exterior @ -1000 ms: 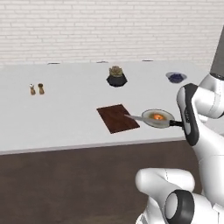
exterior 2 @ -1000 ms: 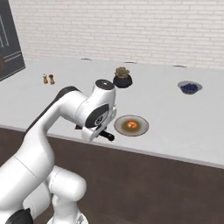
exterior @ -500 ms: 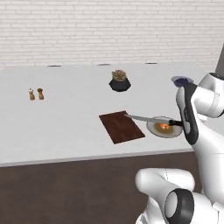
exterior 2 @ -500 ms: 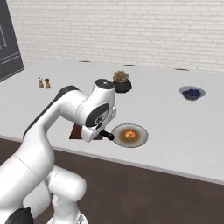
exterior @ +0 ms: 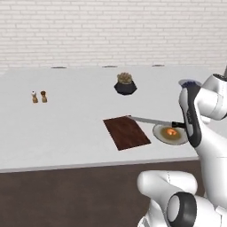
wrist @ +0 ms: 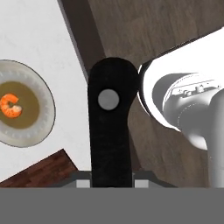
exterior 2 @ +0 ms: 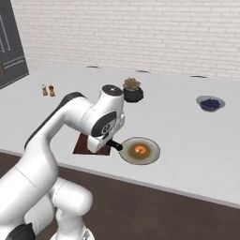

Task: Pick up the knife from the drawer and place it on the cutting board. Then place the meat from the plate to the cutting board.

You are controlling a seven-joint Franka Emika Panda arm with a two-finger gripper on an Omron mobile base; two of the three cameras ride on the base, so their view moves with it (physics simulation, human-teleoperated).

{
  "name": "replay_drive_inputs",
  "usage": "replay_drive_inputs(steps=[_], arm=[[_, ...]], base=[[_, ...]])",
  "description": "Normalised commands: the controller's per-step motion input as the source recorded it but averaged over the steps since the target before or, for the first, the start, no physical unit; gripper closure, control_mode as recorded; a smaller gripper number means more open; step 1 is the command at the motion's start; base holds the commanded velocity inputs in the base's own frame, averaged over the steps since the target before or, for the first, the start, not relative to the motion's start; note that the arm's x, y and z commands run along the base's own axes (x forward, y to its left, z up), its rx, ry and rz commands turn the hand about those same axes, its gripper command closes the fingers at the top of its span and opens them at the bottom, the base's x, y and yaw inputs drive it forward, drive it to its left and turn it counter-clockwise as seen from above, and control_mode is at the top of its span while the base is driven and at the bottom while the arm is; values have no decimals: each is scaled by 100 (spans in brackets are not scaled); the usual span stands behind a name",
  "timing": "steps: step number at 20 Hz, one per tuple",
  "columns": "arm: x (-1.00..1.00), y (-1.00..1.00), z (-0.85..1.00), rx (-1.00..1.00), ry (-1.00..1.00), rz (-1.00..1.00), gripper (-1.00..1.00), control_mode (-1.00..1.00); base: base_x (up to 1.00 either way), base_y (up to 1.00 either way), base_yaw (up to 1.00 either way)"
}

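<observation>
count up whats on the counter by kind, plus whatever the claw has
shakers: 2
potted plant: 1
blue bowl: 1
board: 1
plate: 1
meat: 1
knife, in the claw: 1
total: 8

The left base view looked forward and down from behind the arm over the white counter (exterior: 66, 128), toward the brick wall. The right base view faced the same counter from the other side. Both took in the cutting board (exterior: 126, 132), the plate (exterior 2: 139, 150) and the potted plant (exterior: 125, 83). The hand view sat close above the knife's black handle (wrist: 109, 127), looking down past the counter edge.
</observation>
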Motion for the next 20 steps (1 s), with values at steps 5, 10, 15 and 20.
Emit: replay_drive_inputs(steps=[5, 10, 15, 20], arm=[[0, 0, 0, 0, 0, 0, 100, 100], [5, 0, -5, 0, 0, 4, 100, -100], [70, 0, -1, 2, 5, -8, 100, -100], [90, 20, -26, 7, 9, -51, 100, -100]], base=[[47, 0, 11], [2, 1, 2], [0, 0, 0], [0, 0, 0]])
